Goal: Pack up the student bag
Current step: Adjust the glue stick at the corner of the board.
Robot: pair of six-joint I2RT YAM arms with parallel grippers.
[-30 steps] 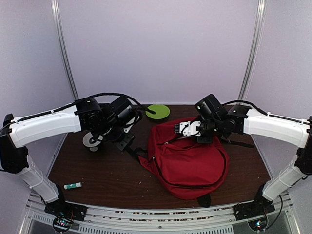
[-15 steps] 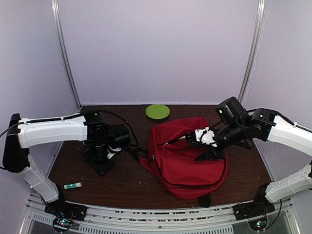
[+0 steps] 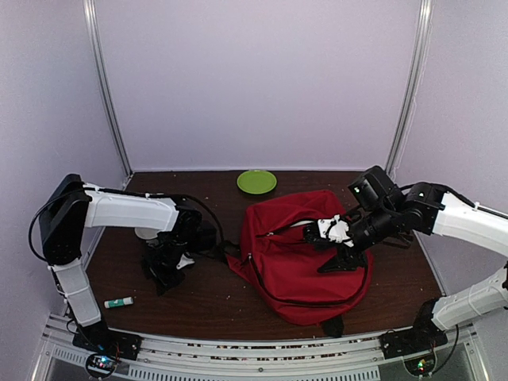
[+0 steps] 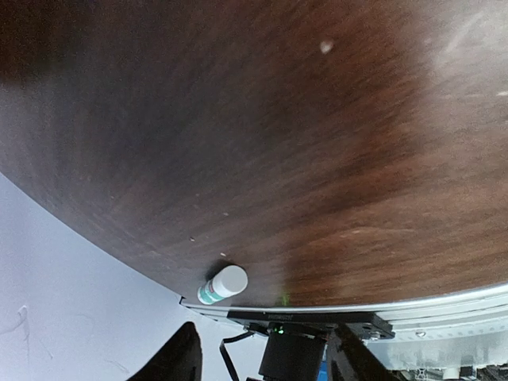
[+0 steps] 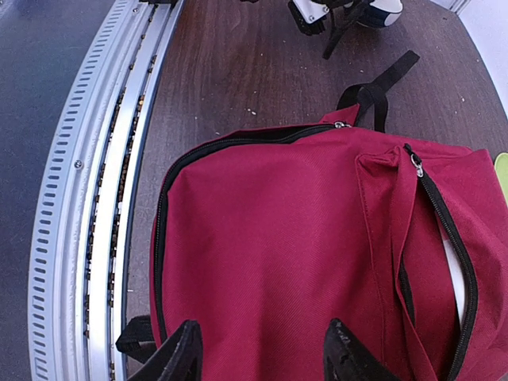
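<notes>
Jaws gape empty on both arms: right jaws over the red backpack (image 3: 305, 270), lying partly unzipped right of centre on the counter (image 3: 198, 294), likely to steady its mouth; left jaws aimed toward the glue stick (image 4: 222, 284), probably next

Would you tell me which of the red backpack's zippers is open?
On the red backpack, the right-hand zipper in the right wrist view gapes, showing white inside; the long curved zipper is shut.
</notes>
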